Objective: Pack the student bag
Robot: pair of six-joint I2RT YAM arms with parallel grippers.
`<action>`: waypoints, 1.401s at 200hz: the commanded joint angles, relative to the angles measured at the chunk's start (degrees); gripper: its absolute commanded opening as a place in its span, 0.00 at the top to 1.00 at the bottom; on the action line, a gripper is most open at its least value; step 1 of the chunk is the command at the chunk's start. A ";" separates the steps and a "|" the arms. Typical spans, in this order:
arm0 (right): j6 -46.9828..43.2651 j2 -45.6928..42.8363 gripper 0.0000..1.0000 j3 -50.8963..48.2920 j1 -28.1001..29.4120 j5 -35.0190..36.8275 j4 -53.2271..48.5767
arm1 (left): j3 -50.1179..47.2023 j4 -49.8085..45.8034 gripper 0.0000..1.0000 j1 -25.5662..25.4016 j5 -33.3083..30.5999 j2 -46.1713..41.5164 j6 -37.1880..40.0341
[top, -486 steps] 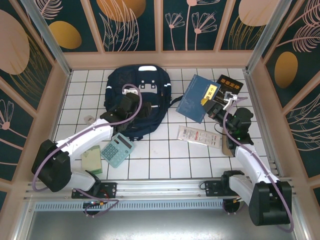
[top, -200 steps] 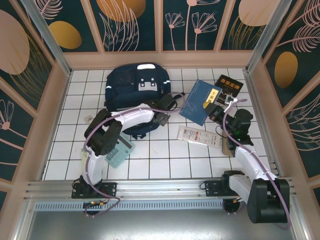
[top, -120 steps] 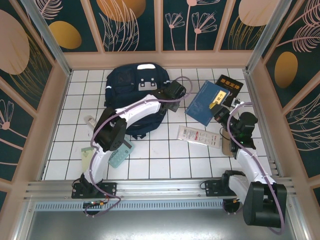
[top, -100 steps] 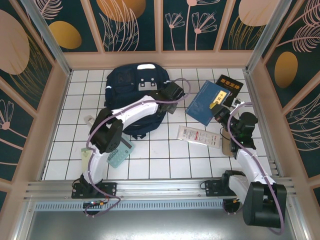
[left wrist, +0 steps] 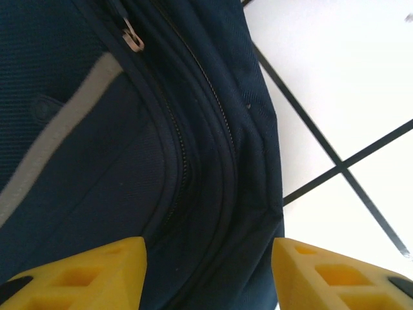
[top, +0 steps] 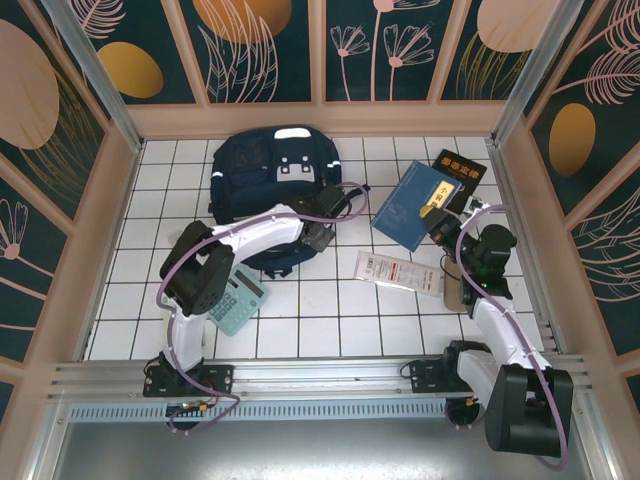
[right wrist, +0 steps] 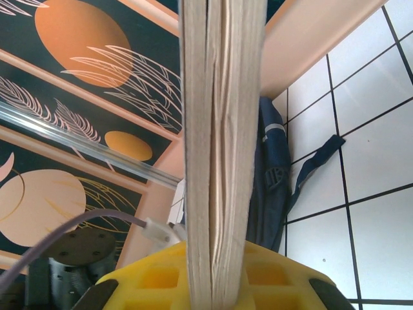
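- The student bag (top: 262, 180) lies flat on the far left-centre of the white-tiled worktop (top: 310, 310), its top end toward the back wall and its thin white stripe showing down the left side
- The left arm rises from its base at the near left edge and folds sharply at the elbow above a pale green calculator (top: 240, 300); the forearm then sweeps right along the bag's near edge
- The left gripper (top: 325, 225) sits at the bag's near right corner, pointed down at the fabric
- From the left wrist, the left gripper (left wrist: 210, 271) has its yellow jaws spread – the bag's (left wrist: 97, 161) zip seam runs into the gap, nothing is pinched, and a metal zip puller (left wrist: 133, 42) lies further up the seam
- The right arm stands almost upright from its base at the near right, wrist bent back toward the centre
- The right gripper (top: 441, 222) has its jaws pinching a blue book (top: 408, 205) by its near right edge – the book is tilted
- From the right wrist, the book's (right wrist: 222, 129) page edges run straight up out of the right gripper (right wrist: 219, 279)
- A black book (top: 458, 170) lies just beyond the blue one; a white packet (top: 398, 270) lies flat between the arms
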 commanded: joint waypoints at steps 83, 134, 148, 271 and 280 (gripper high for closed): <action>1.79 -1.70 1.00 -0.68 -1.99 -1.51 2.43 | 6.75 -0.66 1.00 0.36 -0.58 6.38 -1.99; 1.96 -1.56 1.00 -1.21 -2.46 -1.22 2.79 | 29.42 -3.23 1.00 0.34 6.90 11.70 -10.83; 1.96 -1.57 1.00 -1.24 -2.62 -1.17 2.88 | 34.13 -3.62 0.94 0.32 9.16 13.60 -11.42; 2.61 -1.00 1.00 -1.57 -2.63 -1.51 3.85 | 9.46 -0.67 0.50 0.28 9.40 1.90 -1.15; 2.58 -1.00 1.00 -1.57 -2.64 -1.60 3.85 | 9.03 -0.65 0.46 0.32 9.43 2.10 -0.79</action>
